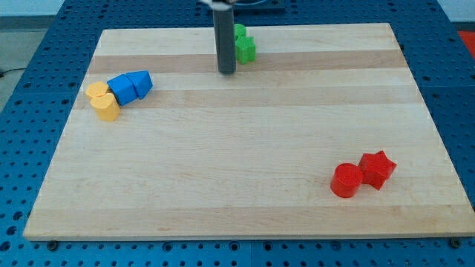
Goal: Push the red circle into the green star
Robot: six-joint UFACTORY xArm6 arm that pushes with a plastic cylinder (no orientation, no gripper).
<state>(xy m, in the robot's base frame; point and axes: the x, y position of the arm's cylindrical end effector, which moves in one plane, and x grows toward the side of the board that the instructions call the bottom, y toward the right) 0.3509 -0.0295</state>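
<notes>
My tip low on the board, dark rod upright, near the view's top.

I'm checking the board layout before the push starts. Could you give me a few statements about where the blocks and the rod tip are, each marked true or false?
1. The red circle touches a red star-like block. True.
2. My tip rests against the red circle. False: it is near the view's top, just left of the green star.
3. The blue blocks sit at the view's left, beside the yellow blocks. True.
4. The green star lies at the view's bottom. False: it is at the top edge of the wooden board.
5. The red circle already touches the green star. False: they are far apart.
</notes>
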